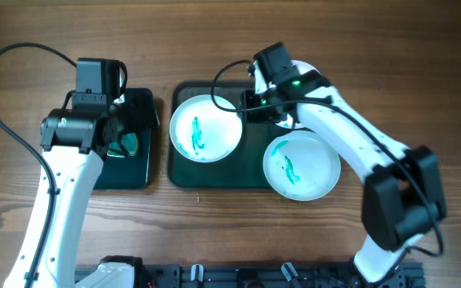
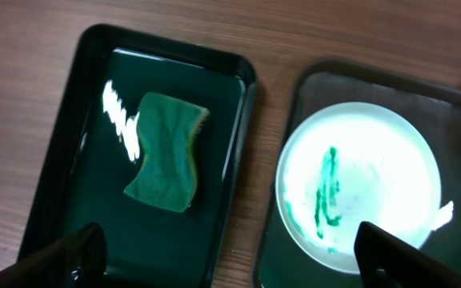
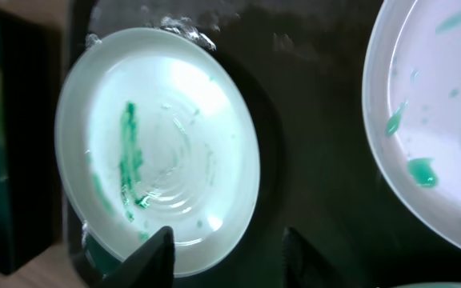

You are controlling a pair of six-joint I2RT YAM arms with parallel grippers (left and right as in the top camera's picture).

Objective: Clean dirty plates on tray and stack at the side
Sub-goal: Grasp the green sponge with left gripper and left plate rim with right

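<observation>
My left fingers (image 2: 70, 256) are spread wide with nothing in them. They hang over the black tray (image 2: 62, 144), where a green sponge (image 2: 166, 152) lies flat. My right fingers (image 3: 157, 254) are spread too and hold nothing. They hang over the tray (image 1: 250, 156), just beside the rim of the left plate (image 1: 205, 128).

The tray lies on the worktop (image 1: 422, 80), just to the right of the black tray. Its long side goes from my left to my right. The left plate sits flat inside it, at the left end. A teal streak runs down the middle of this plate. The streak points away from me and toward me, across the tray's long side. The right plate (image 1: 301, 166) sits at the tray's right end, nearer to me. Part of it sticks out past the rim, over the worktop. It has teal marks in its middle too. The two plates lie apart, with dark tray showing between them.
</observation>
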